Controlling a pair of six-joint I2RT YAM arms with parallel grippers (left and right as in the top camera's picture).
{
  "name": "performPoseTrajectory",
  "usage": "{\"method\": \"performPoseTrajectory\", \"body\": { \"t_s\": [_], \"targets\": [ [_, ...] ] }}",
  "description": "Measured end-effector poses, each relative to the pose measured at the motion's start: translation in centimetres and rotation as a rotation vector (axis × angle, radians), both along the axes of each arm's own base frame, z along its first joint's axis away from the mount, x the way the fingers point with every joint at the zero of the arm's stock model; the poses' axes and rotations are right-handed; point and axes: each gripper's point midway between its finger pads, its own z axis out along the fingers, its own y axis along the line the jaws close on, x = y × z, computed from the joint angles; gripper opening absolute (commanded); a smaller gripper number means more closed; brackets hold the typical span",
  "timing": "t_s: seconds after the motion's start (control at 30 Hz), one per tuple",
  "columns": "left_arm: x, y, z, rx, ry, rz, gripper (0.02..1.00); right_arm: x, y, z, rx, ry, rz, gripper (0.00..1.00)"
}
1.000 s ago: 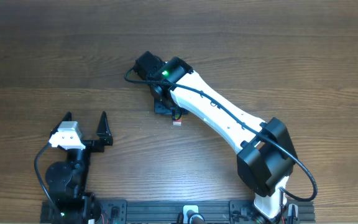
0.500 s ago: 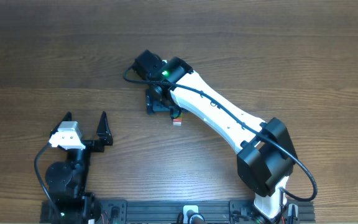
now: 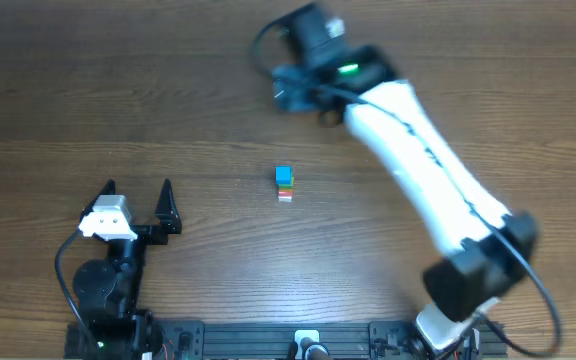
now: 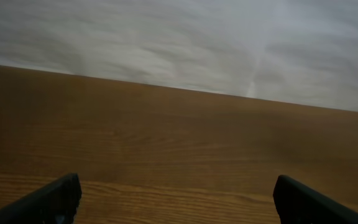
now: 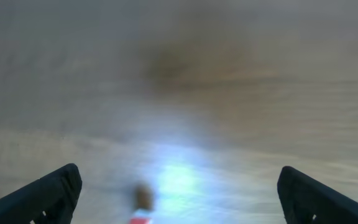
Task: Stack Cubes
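Note:
A small stack of cubes (image 3: 284,184) stands free on the wooden table (image 3: 118,80) near its middle, with blue on top, then green, orange and red. My right gripper (image 3: 296,92) is raised above the table's far side, well clear of the stack. In the right wrist view the right gripper (image 5: 179,180) is open and holds nothing, and a blurred red bit of the stack (image 5: 140,218) shows at the edge. My left gripper (image 3: 138,190) rests open at the near left, over bare wood (image 4: 179,155).
The right arm's white link (image 3: 418,150) slants across the right half of the table. Both arm bases sit on a black rail (image 3: 298,340) along the near edge. The wood around the stack is bare on all sides.
The right gripper, which was down over the stack, has let go and risen up and away toward the far side. The stack now stands uncovered. The left arm has not moved.

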Motion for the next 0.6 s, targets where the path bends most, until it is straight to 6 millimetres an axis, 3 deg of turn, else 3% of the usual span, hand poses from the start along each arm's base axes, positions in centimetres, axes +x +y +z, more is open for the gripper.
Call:
{"method": "performPoseTrajectory", "body": {
  "t_s": [0.17,0.27,0.37,0.43,0.6],
  "targets": [
    [0.0,0.0,0.0,0.000,0.000,0.000,1.000,0.2,-9.1,6.7,-0.028,-0.175,-0.126,0.993],
    [0.0,0.0,0.0,0.000,0.000,0.000,1.000,-1.7,-12.7,8.5,-0.055,-0.262,-0.180,0.993],
    [0.0,0.0,0.0,0.000,0.000,0.000,0.998,-3.8,-14.5,8.3,-0.073,-0.332,-0.190,0.993],
    [0.0,0.0,0.0,0.000,0.000,0.000,1.000,-6.0,-15.7,6.8,-0.098,-0.379,-0.182,0.993],
    [0.0,0.0,0.0,0.000,0.000,0.000,1.000,-9.1,-16.5,4.6,-0.086,-0.538,-0.170,0.993]
  ]
}}
